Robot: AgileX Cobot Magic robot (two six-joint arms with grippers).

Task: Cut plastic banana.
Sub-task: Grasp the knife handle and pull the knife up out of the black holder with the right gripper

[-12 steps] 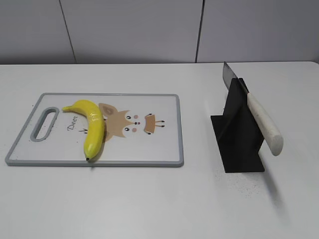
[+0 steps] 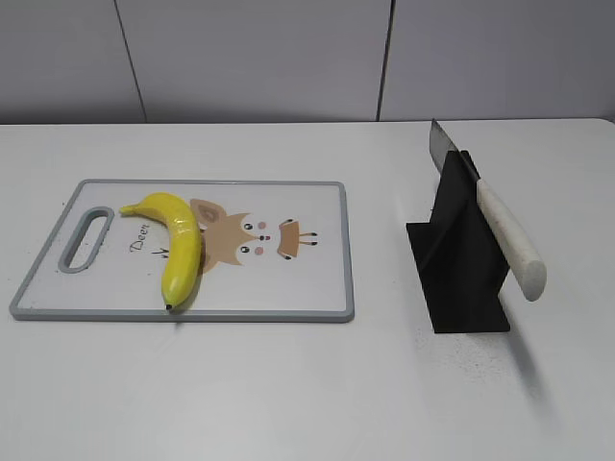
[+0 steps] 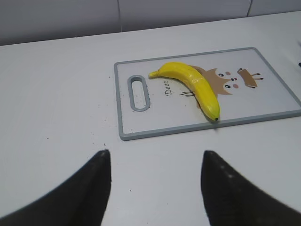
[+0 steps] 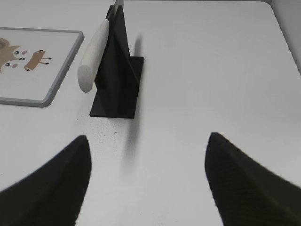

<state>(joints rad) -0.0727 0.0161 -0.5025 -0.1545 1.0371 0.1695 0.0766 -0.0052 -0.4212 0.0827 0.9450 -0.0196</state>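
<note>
The yellow plastic banana (image 2: 179, 244) lies on a white cutting board (image 2: 288, 288) with a grey rim and a deer drawing; it also shows in the left wrist view (image 3: 193, 86). A knife with a white handle (image 2: 509, 240) rests in a black stand (image 2: 459, 274); the right wrist view shows the handle (image 4: 92, 55) too. My left gripper (image 3: 155, 157) is open and empty over bare table, short of the board's near edge. My right gripper (image 4: 148, 141) is open and empty, short of the knife stand (image 4: 117, 75). Neither gripper shows in the exterior view.
The white table (image 2: 307, 394) carries only the board on the left and the knife stand on the right. A grey panelled wall (image 2: 288, 58) runs behind. The board has a handle slot (image 2: 85, 240) at its left end.
</note>
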